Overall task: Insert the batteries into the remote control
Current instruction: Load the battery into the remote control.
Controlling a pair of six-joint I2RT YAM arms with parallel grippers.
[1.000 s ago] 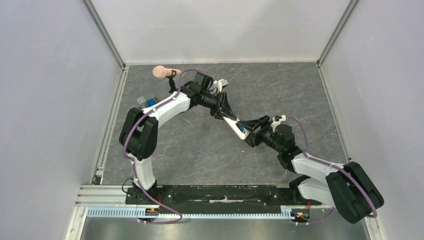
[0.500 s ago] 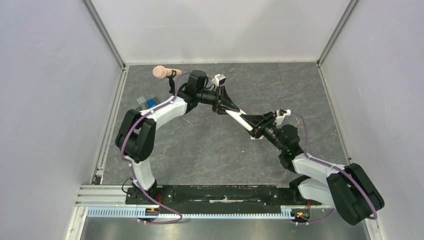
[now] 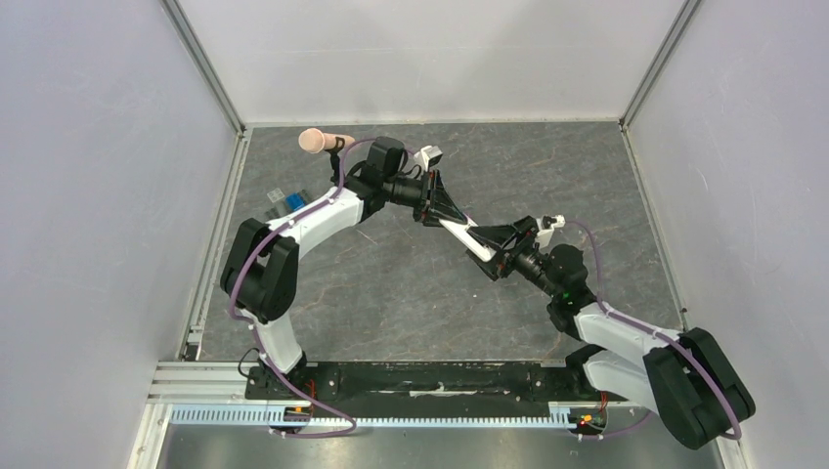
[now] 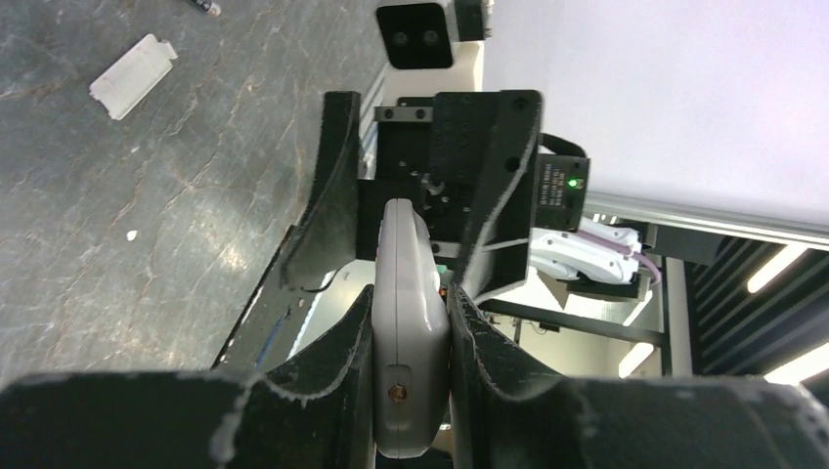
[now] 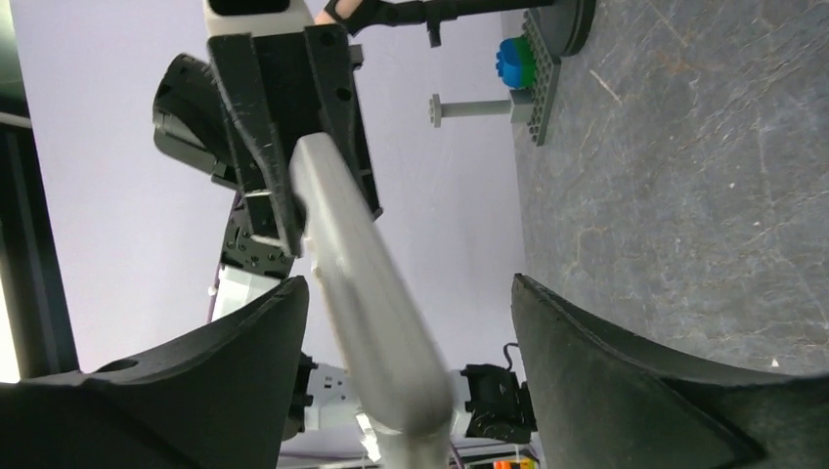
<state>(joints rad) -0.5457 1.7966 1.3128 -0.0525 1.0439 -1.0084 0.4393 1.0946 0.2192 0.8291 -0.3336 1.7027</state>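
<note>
The left gripper [image 4: 411,322] is clamped on the remote [image 4: 411,332], its two fingers pressed on the long sides, and it holds the remote in the air above the middle of the table [image 3: 391,283]. The right gripper [image 5: 411,322] stands spread around the far end of the remote, and its fingers [image 5: 626,381] do not touch it. I judge that this is a handover or a regrasp in the air, after one battery has gone in. Next, the right jaws should probably close squarely on that end. A white flat piece [image 4: 132,76], maybe the cover, lies on the table. A battery is partly seen on the table.
</note>
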